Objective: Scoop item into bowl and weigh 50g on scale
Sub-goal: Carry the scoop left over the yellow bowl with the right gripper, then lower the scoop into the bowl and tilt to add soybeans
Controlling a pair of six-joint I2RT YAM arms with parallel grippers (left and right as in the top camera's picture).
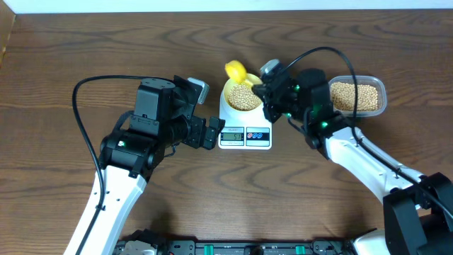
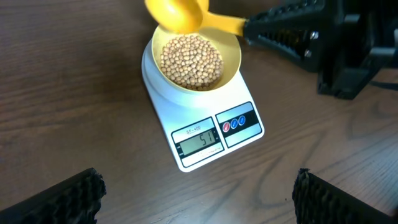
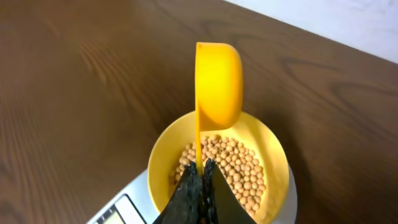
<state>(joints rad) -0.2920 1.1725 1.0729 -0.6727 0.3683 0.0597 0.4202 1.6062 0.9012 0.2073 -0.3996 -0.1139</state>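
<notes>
From overhead, the scale (image 1: 245, 142) sits mid-bench (image 1: 85, 42). The bowl (image 1: 226, 99) stands on its platform, and the beans (image 1: 242, 98) are heaped inside the bowl. The scoop (image 1: 236, 70) hangs over the bowl's rim on the side of the scale away from its buttons. Its handle runs back, slanting to the right, to the right claw (image 1: 262, 88), which stands just right of the scale. The tub (image 1: 383, 95) holding the rest of the beans lies well right of the scale, so the right arm is the nearer one to it. The left claw (image 1: 212, 133) hovers just left of the scale, pointing at it.

In the left wrist view, the scale lies straight ahead between the left claw's two fingers (image 2: 62, 199). They are spread wide and grasp nothing. The display (image 2: 199, 142) reads 51, so the weighing looks about done, perhaps a touch over.

In the right wrist view, the right claw is clenched on the scoop's handle. The handle extends straight away from the claw, with the scoop head turned on edge above the bowl's far rim. Its hollow cannot be seen from here. Any trimming would mean dipping straight down into the bowl on the scale, whereas more beans lie the opposite way, behind the claw.
</notes>
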